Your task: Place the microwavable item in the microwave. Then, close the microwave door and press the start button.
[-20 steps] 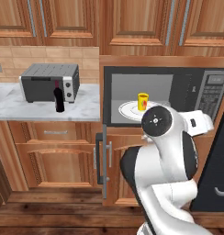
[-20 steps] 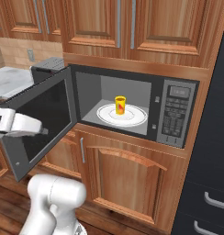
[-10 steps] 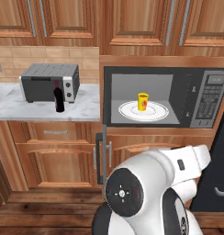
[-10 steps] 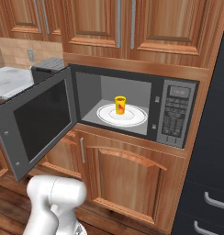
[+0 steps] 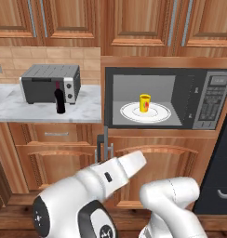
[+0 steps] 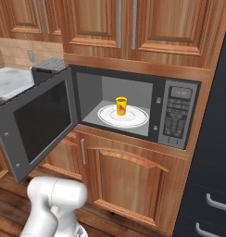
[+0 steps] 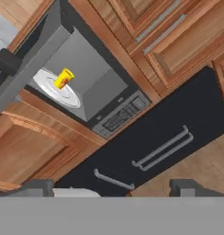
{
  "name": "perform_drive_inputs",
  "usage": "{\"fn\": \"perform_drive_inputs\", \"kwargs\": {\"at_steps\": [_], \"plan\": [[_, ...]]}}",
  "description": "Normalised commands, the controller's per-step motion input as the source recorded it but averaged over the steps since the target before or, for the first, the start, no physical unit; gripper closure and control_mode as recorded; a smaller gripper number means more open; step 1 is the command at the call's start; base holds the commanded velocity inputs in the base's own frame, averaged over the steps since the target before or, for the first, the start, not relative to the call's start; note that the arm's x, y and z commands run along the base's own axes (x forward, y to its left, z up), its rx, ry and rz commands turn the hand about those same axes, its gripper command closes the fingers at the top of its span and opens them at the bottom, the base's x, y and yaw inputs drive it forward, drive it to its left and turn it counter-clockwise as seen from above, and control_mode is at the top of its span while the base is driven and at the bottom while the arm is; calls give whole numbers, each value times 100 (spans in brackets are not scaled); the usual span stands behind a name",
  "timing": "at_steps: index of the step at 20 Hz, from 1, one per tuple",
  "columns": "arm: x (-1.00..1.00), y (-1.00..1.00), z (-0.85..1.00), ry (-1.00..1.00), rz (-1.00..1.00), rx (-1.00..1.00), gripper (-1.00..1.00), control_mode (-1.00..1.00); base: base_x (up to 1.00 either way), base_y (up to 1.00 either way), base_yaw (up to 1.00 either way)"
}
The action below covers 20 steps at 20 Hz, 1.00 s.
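Observation:
The small yellow mug (image 5: 144, 102) (image 6: 121, 105) stands upright on the white round plate (image 6: 133, 118) inside the microwave (image 5: 213, 76). The microwave door (image 6: 40, 122) hangs wide open to the left, and its keypad panel (image 6: 175, 118) is on the right. In the hand view, which is rolled, the mug (image 7: 63, 78) sits far off at upper left beside the door (image 7: 33, 53). My gripper (image 7: 111, 187) is open, its tips wide apart with nothing between them, well away from the microwave. My white arm (image 5: 110, 174) is folded low in the foreground.
A grey toaster oven (image 5: 50, 83) and a dark wine bottle (image 5: 60, 100) stand on the marble counter (image 5: 22, 109) left of the microwave. Black drawers with bar handles (image 6: 212, 185) (image 7: 162, 147) rise on the right. Wooden cabinet doors (image 6: 128, 180) lie below.
My arm has swung down and away from the microwave opening, from mid-height to low in the foreground. The mug stays on the plate and the door stays open.

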Motion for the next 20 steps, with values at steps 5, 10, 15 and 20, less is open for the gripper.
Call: {"fn": "perform_drive_inputs", "kwargs": {"at_steps": [5,10,15,20], "plan": [[98,85,-88,4,3,-22,-100,-100,0,0,0],[100,83,-75,9,3,-19,-100,-100,0,0,0],[100,48,-32,21,0,-11,-100,-100,0,0,0],[95,37,-6,23,0,-7,-100,-100,0,0,0]]}}
